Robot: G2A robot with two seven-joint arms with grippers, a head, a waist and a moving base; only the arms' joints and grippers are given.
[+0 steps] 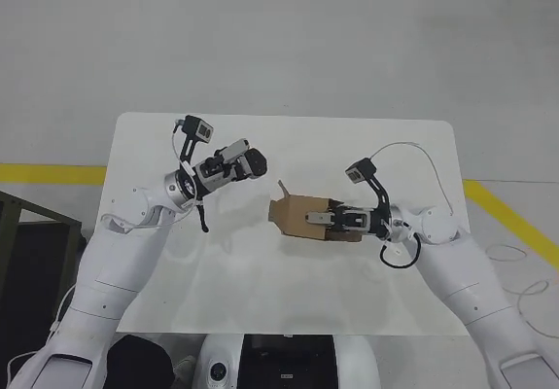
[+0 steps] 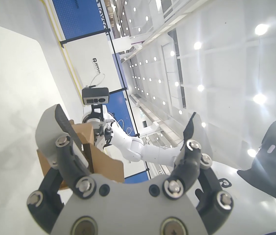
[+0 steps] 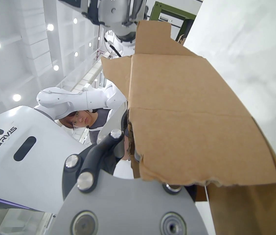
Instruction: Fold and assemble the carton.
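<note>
Clamps the carton [image 1: 303, 216] near the middle of the table [image 1: 289, 287] in the right gripper [image 1: 340, 220]; holds the left gripper [image 2: 125, 118] spread open, apart. Seems partway: body opened up, end flaps [image 1: 280, 197] yet to fold shut.

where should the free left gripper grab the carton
Probably the raised flap at the open end of the carton, approached from the left arm's side. The right gripper clamps the opposite end, and that flap sticks up as a thin edge facing the open left gripper, so its fingers could straddle it.
</note>
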